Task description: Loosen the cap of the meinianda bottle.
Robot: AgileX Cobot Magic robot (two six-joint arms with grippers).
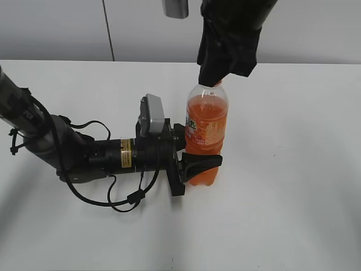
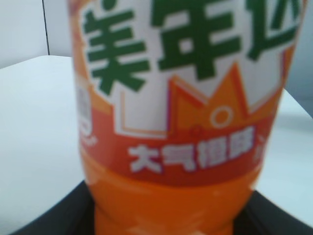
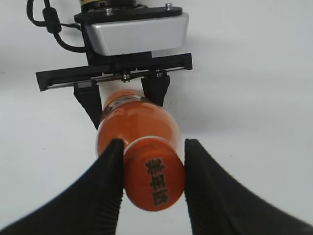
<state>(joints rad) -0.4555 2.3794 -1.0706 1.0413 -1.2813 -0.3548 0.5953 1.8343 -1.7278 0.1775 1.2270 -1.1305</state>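
Two black fingers [image 3: 110, 196] of the right arm sat on either side of the cap [image 3: 155, 182], one on its left and one on its right, pinching it from above. Only one cap was there, orange and round, with dark letters on its top. It sat on the one meinianda bottle [image 1: 206, 132], which stood upright on the white surface [image 1: 293, 197], near the middle.

Down low, the left arm's fingers [image 3: 155, 88] (two again, also black) squeezed the narrow lower part of the bottle, one finger on each side. That arm [image 1: 73, 152] lay low along the surface and reached in from the left, with a grey camera box [image 1: 152, 114] on top of it and black cables [image 1: 121, 197] looping beside it.

Up close in the left wrist view, the label [image 2: 186, 98] was orange and white with big green letters, and it looked blurry. Orange drink filled the bottle nearly up to its neck. So that made two arms, four fingers, one bottle and one cap.
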